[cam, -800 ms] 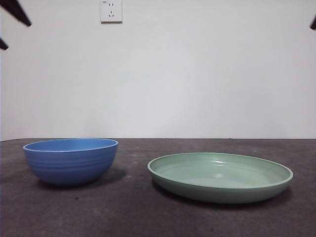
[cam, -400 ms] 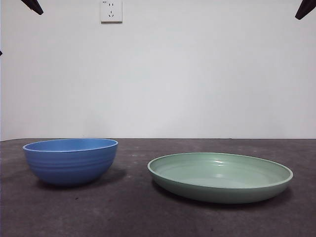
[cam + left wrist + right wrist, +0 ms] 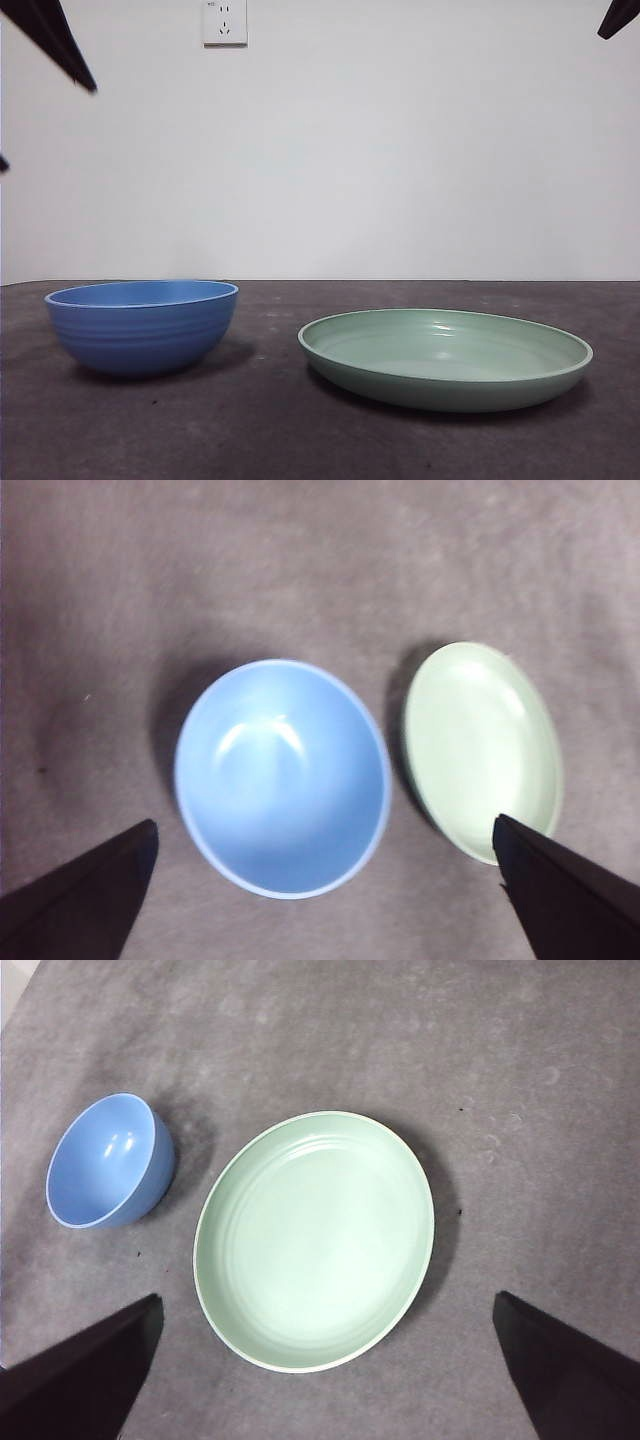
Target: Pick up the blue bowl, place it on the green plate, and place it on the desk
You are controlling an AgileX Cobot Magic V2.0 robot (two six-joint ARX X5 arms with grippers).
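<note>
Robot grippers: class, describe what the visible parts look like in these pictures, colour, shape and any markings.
Both wrist views show two plain black fingers, each a flat wedge tapering to a point. No cables, labels or markings show. In the front view only dark pointed tips appear at the top corners.

The left tool (image 3: 320, 880) is hanging high over the tabletop (image 3: 300, 570), its two black jaws spread wide and poking in from the two lower corners. The blue bowl (image 3: 283, 777) is sitting between those jaws, mouth up, empty, light glinting off its inner wall. Just beside it the green plate (image 3: 482, 750) is lying flat, also empty, a narrow strip of grey-brown tabletop showing between the two rims, so they are not touching. One jaw tip is covering the plate's near edge. Both dishes are casting soft shadows on the same side.
</note>
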